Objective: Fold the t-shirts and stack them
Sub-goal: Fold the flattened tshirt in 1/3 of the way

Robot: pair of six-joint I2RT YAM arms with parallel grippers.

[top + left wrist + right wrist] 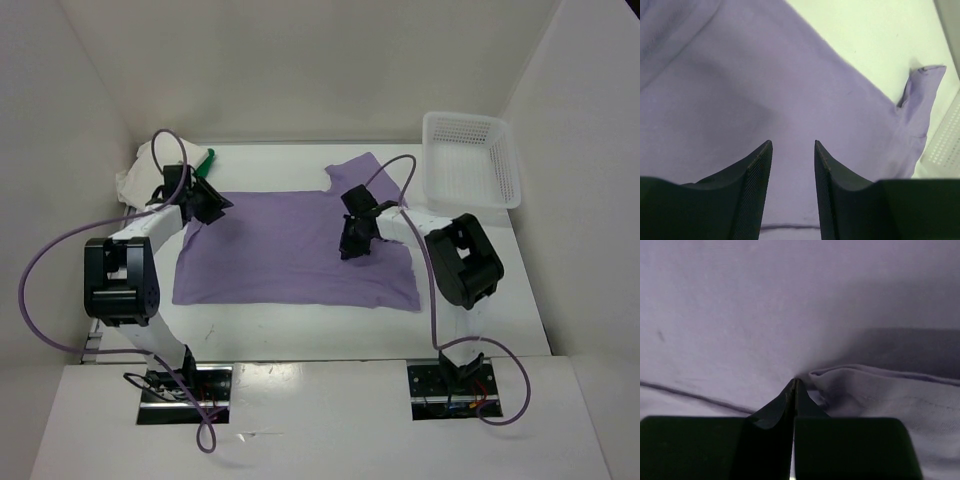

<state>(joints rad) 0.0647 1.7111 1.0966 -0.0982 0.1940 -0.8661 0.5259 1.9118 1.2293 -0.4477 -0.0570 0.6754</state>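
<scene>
The light purple t-shirt [290, 250] lies spread flat across the middle of the table, one sleeve [362, 170] pointing to the back. My left gripper [212, 205] hovers over its back left corner, open, with bare purple cloth [740, 75] showing between the fingers [792, 144]. My right gripper [352, 248] stands on the shirt right of centre. It is shut [796, 381], tips down in the cloth [765, 315], with a small raised ridge [880, 390] gathered at them. A white-cream t-shirt [140, 170] and a bright green t-shirt [207, 160] sit bunched at the back left.
A white plastic lattice basket [470, 160] stands at the back right, and its edge [945, 145] shows in the left wrist view. White walls close the table on three sides. Purple cables loop from both arms.
</scene>
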